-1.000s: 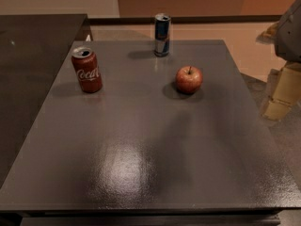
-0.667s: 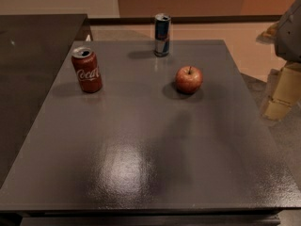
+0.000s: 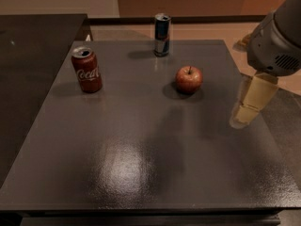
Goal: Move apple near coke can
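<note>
pincer [image 3: 243, 117] has edged in over the worktop [image 3: 141, 164], right of the apple [image 3: 189, 79]; it's wide open. apple hasn't budged, coke can [image 3: 87, 70] well left, so you're only approaching.

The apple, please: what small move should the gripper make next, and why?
Probably bring the gripper across toward the apple. The gripper hangs near the right edge of the table, apart from the apple, which sits untouched well right of the coke can, so reaching it likely comes first.
</note>
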Action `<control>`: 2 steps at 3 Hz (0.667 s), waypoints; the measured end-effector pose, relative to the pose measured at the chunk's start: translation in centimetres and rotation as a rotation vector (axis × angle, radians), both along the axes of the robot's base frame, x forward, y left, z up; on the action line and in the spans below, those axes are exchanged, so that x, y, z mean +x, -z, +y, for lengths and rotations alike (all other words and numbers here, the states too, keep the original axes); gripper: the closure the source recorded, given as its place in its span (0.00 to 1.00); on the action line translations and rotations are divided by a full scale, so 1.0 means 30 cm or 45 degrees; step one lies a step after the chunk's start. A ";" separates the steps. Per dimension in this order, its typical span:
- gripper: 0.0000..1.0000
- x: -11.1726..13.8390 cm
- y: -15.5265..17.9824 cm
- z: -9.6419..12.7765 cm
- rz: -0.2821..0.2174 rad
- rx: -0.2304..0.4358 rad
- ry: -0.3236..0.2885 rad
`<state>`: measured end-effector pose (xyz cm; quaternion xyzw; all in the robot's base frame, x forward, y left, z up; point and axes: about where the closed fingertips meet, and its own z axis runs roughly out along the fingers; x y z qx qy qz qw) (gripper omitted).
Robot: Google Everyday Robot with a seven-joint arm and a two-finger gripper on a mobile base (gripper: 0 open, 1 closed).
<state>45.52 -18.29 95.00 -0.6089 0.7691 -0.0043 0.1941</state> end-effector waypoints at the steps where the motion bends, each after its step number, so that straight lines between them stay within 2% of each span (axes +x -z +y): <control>1: 0.00 0.086 0.047 0.048 -0.007 0.089 0.020; 2: 0.00 0.185 0.088 0.065 -0.005 0.171 0.067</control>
